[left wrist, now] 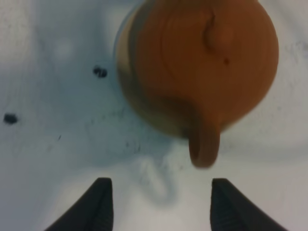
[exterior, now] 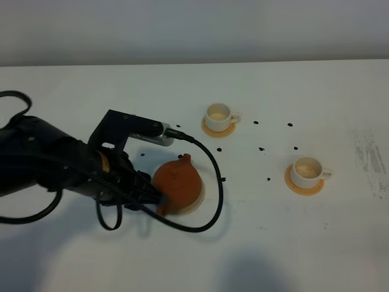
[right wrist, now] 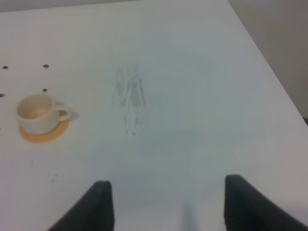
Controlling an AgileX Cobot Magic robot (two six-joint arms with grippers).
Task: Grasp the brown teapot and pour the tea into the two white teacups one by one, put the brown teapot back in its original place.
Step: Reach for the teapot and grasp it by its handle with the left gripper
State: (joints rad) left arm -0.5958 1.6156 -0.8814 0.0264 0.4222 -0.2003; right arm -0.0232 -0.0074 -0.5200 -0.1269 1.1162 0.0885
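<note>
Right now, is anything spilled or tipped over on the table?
Nothing is tipped or spilled. The brown teapot sits upright on its mat, and the far teacup and the near teacup stand upright. Only a grey scuffed patch right of the near one looks odd.

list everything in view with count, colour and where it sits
teapot: 1, reddish-brown, on the mat, left of centre
mat: 1, pale beige, under the teapot
teacups: 2, white, one back centre, other right, each on a coaster
coasters: 2, orange-tan, under the cups
black marks: several, scattered mid-table
table: 1, white
left gripper: 1, black, open, just short of the teapot handle
right gripper: 1, black, open, over bare table
</note>
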